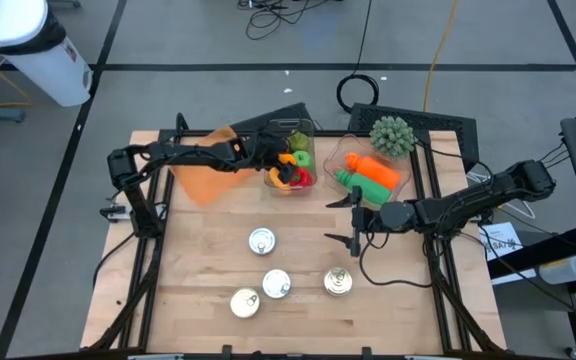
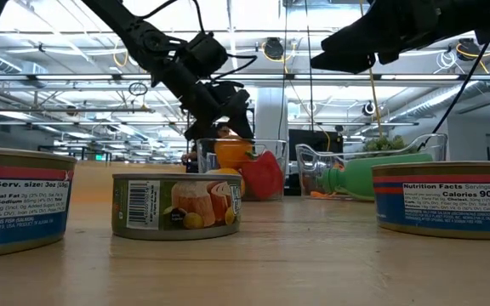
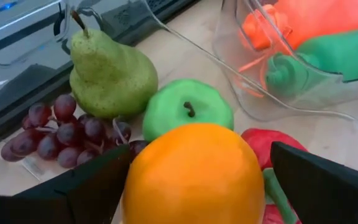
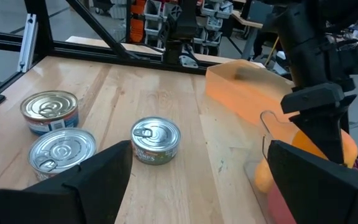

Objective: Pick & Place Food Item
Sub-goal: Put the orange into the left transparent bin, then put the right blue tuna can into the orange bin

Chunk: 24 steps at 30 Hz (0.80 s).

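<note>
Orange point(image 3: 194, 177) between spread left fingers point(image 3: 89, 190), inside clear container point(image 1: 290, 165).

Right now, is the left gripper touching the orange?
Cannot tell. In the left wrist view the left gripper flanks the orange, fingers at its edges, with neither gap nor contact plain.

Orange point(image 3: 194, 177) — lower part cut off by the left wrist view's edge. Red fruit point(image 3: 272, 149) largely hidden behind it; kind cannot be told. Grapes point(image 3: 61, 130) — partly covered by a finger.
</note>
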Motion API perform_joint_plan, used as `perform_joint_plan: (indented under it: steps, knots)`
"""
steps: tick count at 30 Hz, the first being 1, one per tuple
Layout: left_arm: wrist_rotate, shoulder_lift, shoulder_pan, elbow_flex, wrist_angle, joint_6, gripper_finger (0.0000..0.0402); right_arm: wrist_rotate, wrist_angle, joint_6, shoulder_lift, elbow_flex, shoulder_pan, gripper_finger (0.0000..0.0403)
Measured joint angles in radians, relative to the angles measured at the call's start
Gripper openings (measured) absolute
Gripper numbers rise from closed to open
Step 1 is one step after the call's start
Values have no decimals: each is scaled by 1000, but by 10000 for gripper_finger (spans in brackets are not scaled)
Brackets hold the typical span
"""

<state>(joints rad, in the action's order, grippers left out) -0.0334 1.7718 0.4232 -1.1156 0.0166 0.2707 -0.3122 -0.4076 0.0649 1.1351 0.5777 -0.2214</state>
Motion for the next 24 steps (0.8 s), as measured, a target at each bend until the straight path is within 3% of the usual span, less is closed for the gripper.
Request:
perform_joint_plan:
  steps: [12, 19, 24]
  knots:
    - [-1, -92, 4, 0, -13, -7, 395, 0, 0, 0, 0, 0, 0, 357]
    - [8, -283, 5, 0, 129, -71, 395, 0, 46, -5, -67, -1, -3, 357]
    - [6, -448, -23, 0, 258, -82, 395, 4, 143, -107, -100, -1, -4, 357]
